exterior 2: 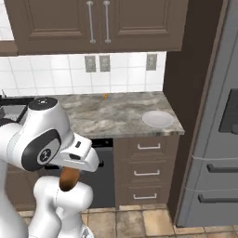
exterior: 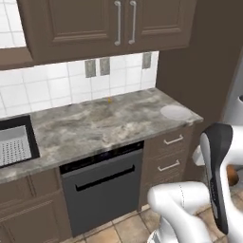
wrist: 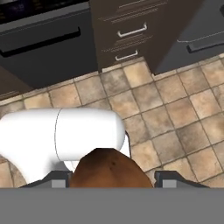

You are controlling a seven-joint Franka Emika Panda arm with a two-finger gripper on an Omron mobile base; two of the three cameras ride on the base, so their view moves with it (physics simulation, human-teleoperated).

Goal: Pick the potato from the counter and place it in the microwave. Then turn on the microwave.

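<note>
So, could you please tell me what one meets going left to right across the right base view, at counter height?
Robot arm → counter → white plate → dark side panel → grey fridge.

Brown potato (wrist: 108,168) in pincer (wrist: 109,178)

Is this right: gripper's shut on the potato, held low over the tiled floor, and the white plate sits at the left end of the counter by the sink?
Not quite. The plate sits at the right end of the counter, far from the sink, as the right base view shows. The rest holds: the gripper is shut on the potato over the floor.
</note>
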